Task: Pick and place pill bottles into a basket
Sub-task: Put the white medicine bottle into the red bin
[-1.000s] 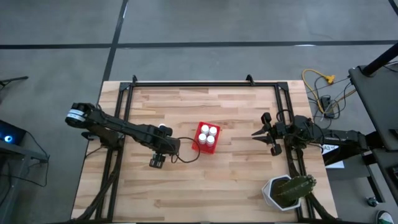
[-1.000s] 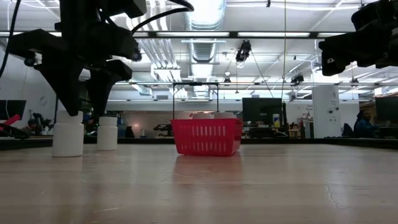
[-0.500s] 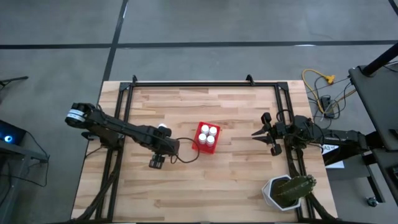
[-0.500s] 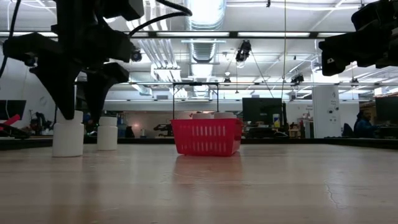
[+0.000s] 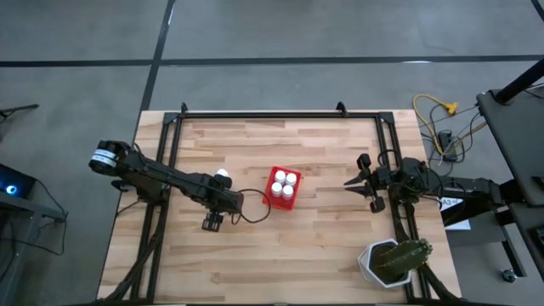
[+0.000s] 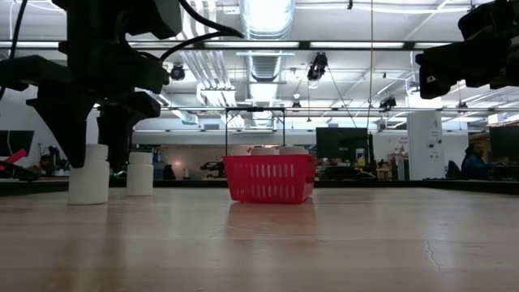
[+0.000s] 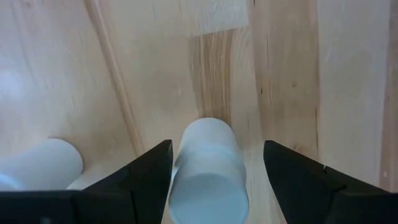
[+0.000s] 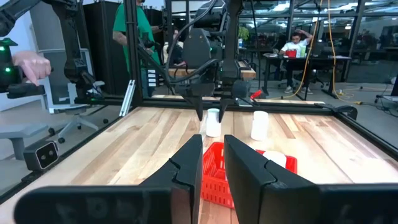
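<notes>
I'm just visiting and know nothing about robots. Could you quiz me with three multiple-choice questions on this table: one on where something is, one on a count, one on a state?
1. Where is the potted plant?
A. table corner near the right arm
B. inside the basket
C. beside the left arm

2. How many bottle caps show in the red basket from above?
A. one
B. four
C. seven

3. How does the left gripper stand?
A. shut on the basket
B. open around a standing bottle
C. lying flat on the table

Answers:
1 A: the overhead view shows the pot at that corner.
2 B: four white caps fill the basket.
3 B: its fingers flank the bottle with gaps on both sides.
</notes>
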Robot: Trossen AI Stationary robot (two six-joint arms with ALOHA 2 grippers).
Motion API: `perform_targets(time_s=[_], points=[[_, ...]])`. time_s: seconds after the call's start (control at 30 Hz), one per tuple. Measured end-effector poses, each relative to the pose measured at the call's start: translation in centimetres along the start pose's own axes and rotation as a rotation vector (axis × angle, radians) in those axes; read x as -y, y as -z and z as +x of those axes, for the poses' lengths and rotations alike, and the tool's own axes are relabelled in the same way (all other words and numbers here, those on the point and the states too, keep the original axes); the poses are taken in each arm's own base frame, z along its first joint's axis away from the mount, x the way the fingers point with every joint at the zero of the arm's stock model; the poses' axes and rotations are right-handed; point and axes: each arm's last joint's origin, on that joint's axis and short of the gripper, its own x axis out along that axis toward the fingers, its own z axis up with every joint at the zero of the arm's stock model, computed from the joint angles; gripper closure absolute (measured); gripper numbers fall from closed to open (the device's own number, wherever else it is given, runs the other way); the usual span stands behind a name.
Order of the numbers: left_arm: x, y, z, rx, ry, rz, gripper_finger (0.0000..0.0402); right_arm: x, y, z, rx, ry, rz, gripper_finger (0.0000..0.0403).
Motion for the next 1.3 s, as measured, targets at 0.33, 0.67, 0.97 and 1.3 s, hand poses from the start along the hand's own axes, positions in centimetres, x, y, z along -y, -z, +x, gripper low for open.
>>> perform_targets(time_s=[0.33, 0.67, 0.97, 1.3], points=[[-0.01, 0.09, 0.03, -0.008, 0.000, 0.000, 0.0178, 0.00, 0.00, 0.00, 0.000, 0.000, -0.001, 0.0344], [-0.03, 0.16, 0.03, -0.015, -0.004, 0.001, 0.0243, 0.00, 0.00, 0.00, 0.000, 0.000, 0.000, 0.0344], [-0.03, 0.14, -0.01, -0.013, -0.004, 0.001, 0.0261, 0.00, 0.00, 0.00, 0.000, 0.000, 0.000, 0.0344], [-0.02, 0.09, -0.14, -0.016, -0.002, 0.024, 0.0262, 0.00, 0.00, 0.00, 0.000, 0.000, -0.001, 0.0344]])
